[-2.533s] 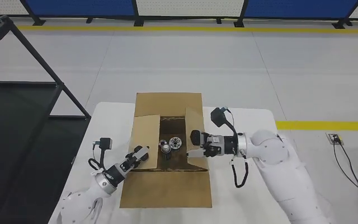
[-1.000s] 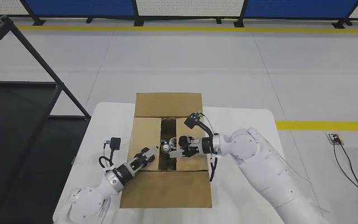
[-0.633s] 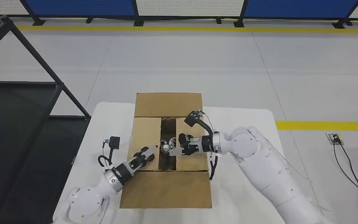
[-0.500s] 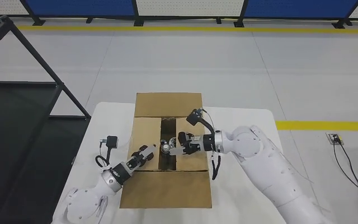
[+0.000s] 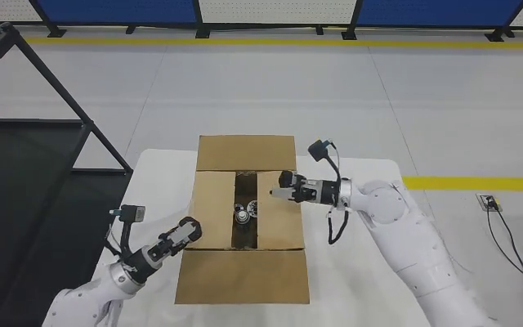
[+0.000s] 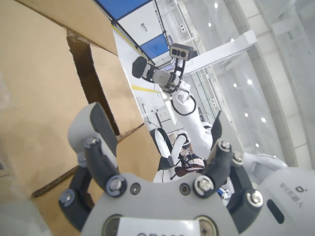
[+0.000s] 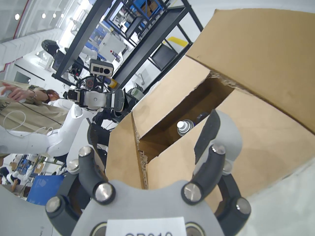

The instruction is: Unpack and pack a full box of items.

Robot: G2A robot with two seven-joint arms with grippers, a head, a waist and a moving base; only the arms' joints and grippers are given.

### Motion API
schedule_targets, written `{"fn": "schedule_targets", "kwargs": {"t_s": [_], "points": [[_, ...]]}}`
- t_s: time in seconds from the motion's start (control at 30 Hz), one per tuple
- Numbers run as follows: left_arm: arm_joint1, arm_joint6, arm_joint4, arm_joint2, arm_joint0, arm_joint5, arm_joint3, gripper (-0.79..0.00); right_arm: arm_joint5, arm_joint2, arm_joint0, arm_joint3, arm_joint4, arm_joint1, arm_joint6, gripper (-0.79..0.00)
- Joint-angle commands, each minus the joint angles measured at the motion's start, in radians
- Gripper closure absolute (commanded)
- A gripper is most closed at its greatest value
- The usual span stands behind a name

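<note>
In the centre of the top view the cardboard box is seen on the white table, with its 2 side flaps folded nearly flat and a narrow slot left between them; the far and near flaps are laid outward. Through the slot a white-capped bottle is seen standing inside the box. The left gripper is held at the lower left, at the box's left edge, though contact cannot be told; its fingers are spread wide with nothing between them. The right gripper is held over the upper part of the right flap, with the forearm stretched in level from the right. Its fingers are parted wide and nothing is gripped.
</note>
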Motion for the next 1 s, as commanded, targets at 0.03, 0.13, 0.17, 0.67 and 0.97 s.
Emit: {"fn": "schedule_targets", "kwargs": {"t_s": [0.03,0.13,0.17,0.67,0.97], "points": [[0.009,-0.072,-0.07,-0.055,0.014,-0.002,0.023,-0.785,0.011,0.015,0.012,0.064,0.005,0.0,-0.06,-0.785],[0.018,-0.127,-0.102,-0.098,0.016,0.001,0.048,-0.785,0.038,0.015,0.034,0.133,-0.02,-0.006,-0.148,-0.785],[0.02,-0.145,-0.111,-0.106,0.019,0.0,0.054,-0.785,0.052,0.01,0.043,0.154,-0.045,-0.009,-0.189,-0.785],[0.044,-0.248,-0.082,-0.17,0.06,0.029,0.106,-0.785,0.072,-0.038,0.094,0.295,-0.106,-0.039,-0.35,-0.785],[0.046,-0.244,-0.035,-0.13,0.057,0.049,0.077,-0.785,0.168,-0.06,0.09,0.279,-0.147,-0.052,-0.421,-0.785]]}}
